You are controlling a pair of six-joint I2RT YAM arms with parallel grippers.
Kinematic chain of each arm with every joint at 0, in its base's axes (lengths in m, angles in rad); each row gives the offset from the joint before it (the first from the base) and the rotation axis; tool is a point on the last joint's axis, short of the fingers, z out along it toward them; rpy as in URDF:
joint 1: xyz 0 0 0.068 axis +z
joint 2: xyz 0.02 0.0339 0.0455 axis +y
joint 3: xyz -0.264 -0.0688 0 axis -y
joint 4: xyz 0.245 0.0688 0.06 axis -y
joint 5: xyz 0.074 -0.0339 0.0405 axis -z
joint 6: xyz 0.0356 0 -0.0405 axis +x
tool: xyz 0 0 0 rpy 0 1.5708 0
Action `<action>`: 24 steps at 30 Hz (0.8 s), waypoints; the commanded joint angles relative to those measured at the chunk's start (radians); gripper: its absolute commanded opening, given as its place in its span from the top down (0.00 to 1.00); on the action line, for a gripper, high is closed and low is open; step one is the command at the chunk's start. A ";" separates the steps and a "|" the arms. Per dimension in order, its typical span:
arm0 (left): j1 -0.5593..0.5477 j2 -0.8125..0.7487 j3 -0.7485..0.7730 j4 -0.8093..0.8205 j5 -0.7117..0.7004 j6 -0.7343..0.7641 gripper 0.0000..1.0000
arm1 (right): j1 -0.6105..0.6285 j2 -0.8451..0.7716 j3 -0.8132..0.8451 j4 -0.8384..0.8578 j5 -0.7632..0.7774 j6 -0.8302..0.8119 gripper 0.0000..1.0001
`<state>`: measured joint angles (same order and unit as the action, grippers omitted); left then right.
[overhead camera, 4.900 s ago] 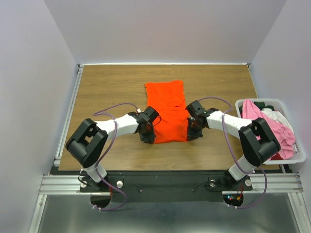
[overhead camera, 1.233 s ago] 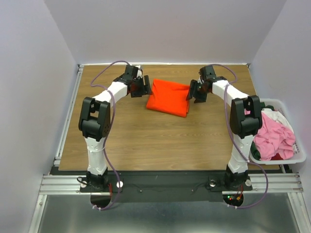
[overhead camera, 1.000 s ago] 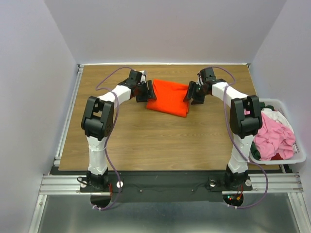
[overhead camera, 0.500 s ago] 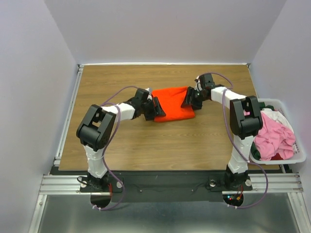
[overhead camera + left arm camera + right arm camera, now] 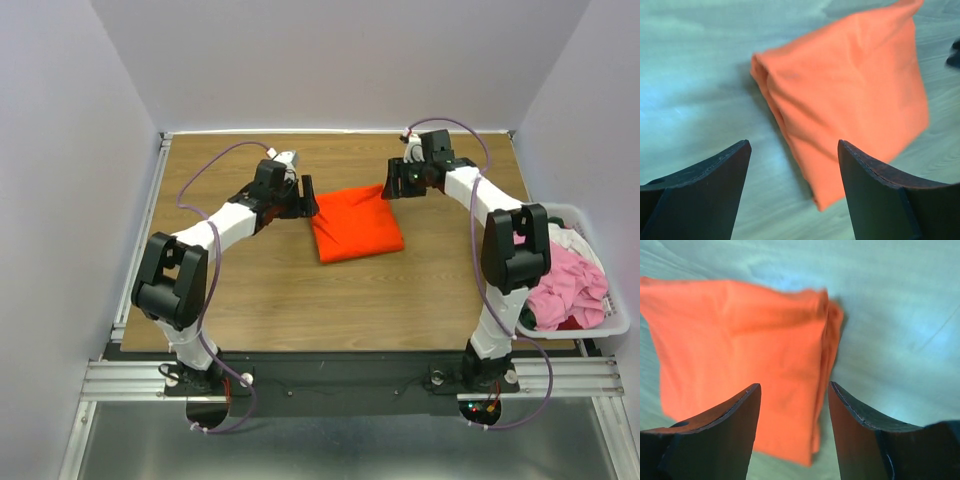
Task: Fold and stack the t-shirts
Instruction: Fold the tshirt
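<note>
A folded bright orange t-shirt [image 5: 357, 222] lies flat on the wooden table [image 5: 250, 290], a little behind its middle. My left gripper [image 5: 308, 200] hovers just off the shirt's back left corner, jaws open and empty. In the left wrist view the shirt [image 5: 850, 90] lies ahead of the left gripper [image 5: 792, 142], its folded edge toward me. My right gripper [image 5: 392, 187] sits at the shirt's back right corner, also open with nothing held. The right wrist view shows the layered edge of the shirt [image 5: 740, 340] on the table below the right gripper [image 5: 795, 384].
A white plastic bin [image 5: 560, 207] stands at the table's right edge, partly behind my right arm. It holds a pink t-shirt [image 5: 570, 280] and a white t-shirt [image 5: 565, 238], both crumpled. Purple cables loop above both arms.
Both grippers have come off the orange shirt and drawn back toward the far side. The shirt has settled flat, shifted slightly right and turned. The left jaws have widened.
</note>
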<state>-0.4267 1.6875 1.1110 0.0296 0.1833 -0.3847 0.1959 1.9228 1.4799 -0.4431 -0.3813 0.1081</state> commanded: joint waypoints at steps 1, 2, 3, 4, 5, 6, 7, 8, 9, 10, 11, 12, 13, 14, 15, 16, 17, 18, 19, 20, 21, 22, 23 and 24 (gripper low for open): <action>0.002 0.043 0.113 -0.022 -0.013 0.263 0.17 | -0.010 0.054 0.112 0.030 -0.050 -0.235 0.38; 0.003 0.058 0.130 -0.028 -0.002 0.286 0.17 | -0.012 0.065 0.129 0.030 -0.057 -0.255 0.38; 0.003 0.089 0.144 -0.028 0.001 0.328 0.17 | -0.013 0.076 0.143 0.029 -0.060 -0.274 0.39; 0.003 0.101 0.156 -0.028 0.004 0.342 0.17 | -0.021 0.091 0.164 0.030 -0.068 -0.310 0.39; 0.005 0.110 0.180 -0.028 0.008 0.355 0.18 | -0.026 0.100 0.172 0.030 -0.102 -0.326 0.39; 0.005 0.135 0.194 -0.028 0.019 0.378 0.18 | -0.033 0.111 0.183 0.030 -0.116 -0.341 0.41; 0.005 0.149 0.210 -0.028 0.022 0.379 0.19 | -0.036 0.122 0.192 0.029 -0.122 -0.353 0.41; 0.005 0.161 0.239 -0.054 0.028 0.403 0.21 | -0.039 0.140 0.203 0.029 -0.128 -0.376 0.41; 0.005 0.172 0.251 -0.057 0.030 0.411 0.21 | -0.041 0.146 0.204 0.030 -0.137 -0.390 0.42; 0.006 0.191 0.262 -0.062 0.027 0.420 0.22 | -0.042 0.153 0.206 0.030 -0.143 -0.403 0.42; 0.005 0.201 0.283 -0.068 0.019 0.425 0.23 | -0.041 0.168 0.215 0.030 -0.163 -0.422 0.42; 0.005 0.210 0.292 -0.071 0.016 0.429 0.24 | -0.042 0.179 0.220 0.030 -0.169 -0.430 0.43; 0.006 0.227 0.299 -0.074 -0.001 0.434 0.25 | -0.041 0.185 0.227 0.030 -0.171 -0.438 0.43; 0.006 0.235 0.315 -0.080 -0.010 0.432 0.27 | -0.041 0.192 0.235 0.030 -0.179 -0.441 0.44; 0.008 0.247 0.322 -0.080 -0.018 0.432 0.29 | -0.042 0.208 0.252 0.030 -0.180 -0.444 0.44; 0.008 0.254 0.328 -0.082 -0.024 0.432 0.30 | -0.041 0.215 0.261 0.032 -0.180 -0.443 0.44; 0.009 0.259 0.332 -0.082 -0.024 0.432 0.31 | -0.042 0.226 0.272 0.032 -0.186 -0.444 0.45; 0.009 0.271 0.348 -0.088 -0.025 0.432 0.34 | -0.042 0.243 0.293 0.032 -0.191 -0.446 0.45; 0.009 0.278 0.352 -0.091 -0.025 0.431 0.35 | -0.042 0.251 0.304 0.032 -0.191 -0.443 0.45; 0.012 0.284 0.363 -0.092 -0.027 0.431 0.37 | -0.042 0.258 0.312 0.033 -0.197 -0.443 0.46; 0.013 0.296 0.366 -0.099 -0.027 0.429 0.39 | -0.041 0.275 0.333 0.032 -0.206 -0.441 0.46; 0.016 0.302 0.375 -0.103 -0.025 0.429 0.43 | -0.042 0.281 0.344 0.032 -0.227 -0.432 0.46; 0.014 0.307 0.378 -0.105 -0.024 0.429 0.45 | -0.042 0.288 0.355 0.032 -0.238 -0.430 0.46; 0.014 0.313 0.383 -0.108 -0.021 0.434 0.47 | -0.042 0.295 0.364 0.032 -0.249 -0.429 0.47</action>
<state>-0.4206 1.9892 1.4410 -0.0685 0.1677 0.0257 0.1566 2.2032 1.7779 -0.4404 -0.5625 -0.3107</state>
